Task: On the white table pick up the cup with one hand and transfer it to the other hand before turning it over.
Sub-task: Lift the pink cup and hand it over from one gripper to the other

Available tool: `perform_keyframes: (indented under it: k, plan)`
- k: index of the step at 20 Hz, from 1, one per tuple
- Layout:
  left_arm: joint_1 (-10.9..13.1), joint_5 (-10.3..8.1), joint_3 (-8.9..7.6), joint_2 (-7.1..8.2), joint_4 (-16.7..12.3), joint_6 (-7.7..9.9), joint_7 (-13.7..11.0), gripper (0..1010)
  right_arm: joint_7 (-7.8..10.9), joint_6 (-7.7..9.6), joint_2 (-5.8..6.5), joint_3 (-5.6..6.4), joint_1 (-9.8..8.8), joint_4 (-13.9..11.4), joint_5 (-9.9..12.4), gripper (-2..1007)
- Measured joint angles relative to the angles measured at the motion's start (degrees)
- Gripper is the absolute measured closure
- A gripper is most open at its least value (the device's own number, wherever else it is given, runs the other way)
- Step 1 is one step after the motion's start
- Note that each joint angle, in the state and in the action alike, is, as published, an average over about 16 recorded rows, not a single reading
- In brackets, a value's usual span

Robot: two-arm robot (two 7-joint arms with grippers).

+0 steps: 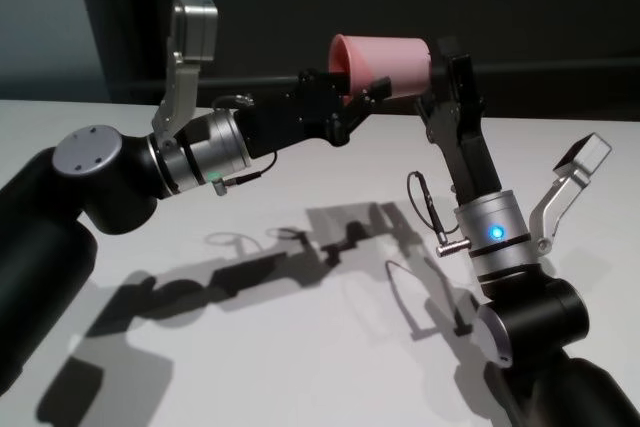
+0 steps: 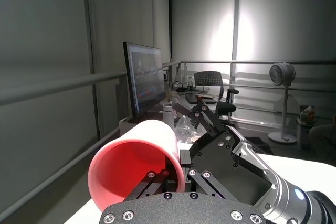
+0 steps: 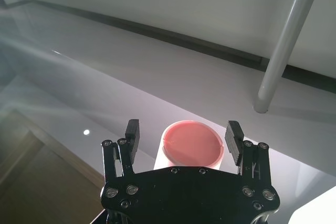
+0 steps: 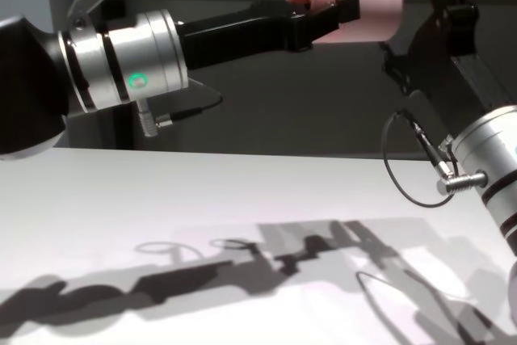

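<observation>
Nearest, the white table (image 1: pixel 300 347) carries only the arms' shadows. Above it, the left gripper (image 1: pixel 352 97) is clamped on the rim of the cup (image 1: pixel 385 64), held on its side in the air. Beyond, the right gripper (image 3: pixel 184 137) stands spread wide around the cup's base, its fingers (image 3: pixel 131 135) apparently clear of the wall.

— What do we see behind the work area?
— A monitor (image 2: pixel 144 80), an office chair (image 2: pixel 209 85), a standing fan (image 2: pixel 282 74); farther off, we see a pale railing post (image 3: pixel 283 45).
</observation>
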Motion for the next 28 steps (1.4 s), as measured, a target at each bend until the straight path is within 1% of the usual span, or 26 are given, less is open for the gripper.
perform_keyframes:
  k: [16, 22, 28]
  plan:
    - [0.0, 0.0, 0.0, 0.0, 0.0, 0.0, 0.0, 961, 1.98, -0.03, -0.27, -1.76, 1.5, 3.0, 3.0, 1]
    - [0.0, 0.0, 0.0, 0.0, 0.0, 0.0, 0.0, 961, 2.7, -0.02, -0.37, -2.54, 2.24, 4.1, 4.1, 1]
    - [0.0, 0.0, 0.0, 0.0, 0.0, 0.0, 0.0, 961, 3.25, 0.0, -0.36, -3.4, 2.84, 4.8, 4.9, 1]
